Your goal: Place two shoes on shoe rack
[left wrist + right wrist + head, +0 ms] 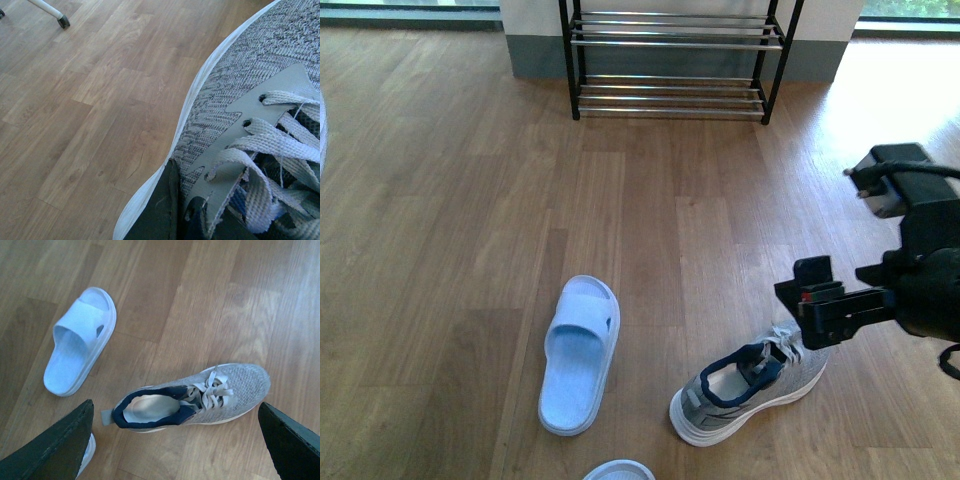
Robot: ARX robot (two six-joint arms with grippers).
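**Wood floor, one sneaker below your released right pincer**

Plank flooring runs back to a wall, and the rack (675, 60) stands against it, well apart from everything else. Nearer you, right of centre, a sneaker (750, 390) sits upright on its sole on the floor. Its toe points right and away from you, and its heel opening faces you. A pale blue slipper (578, 355) lies to its left, near but not touching. The edge of a second slipper (618, 470) shows at the front view's lower border.

Your right pincer (820, 300) hangs above the sneaker's toe end, released. In the right wrist view its two fingers (60, 445) stand wide apart, and the sneaker lies on the floor between them, touching neither.

In the left wrist view, grey knit, laces and the white sole edge of a sneaker (250, 75) fill much of the picture. A dark piece of your left pincer (157, 210) lies against its side by the lacing. That pincer is clenched; you cannot tell whether this is the same sneaker. A white leg (50, 12) with a dark foot stands on the floor farther off.
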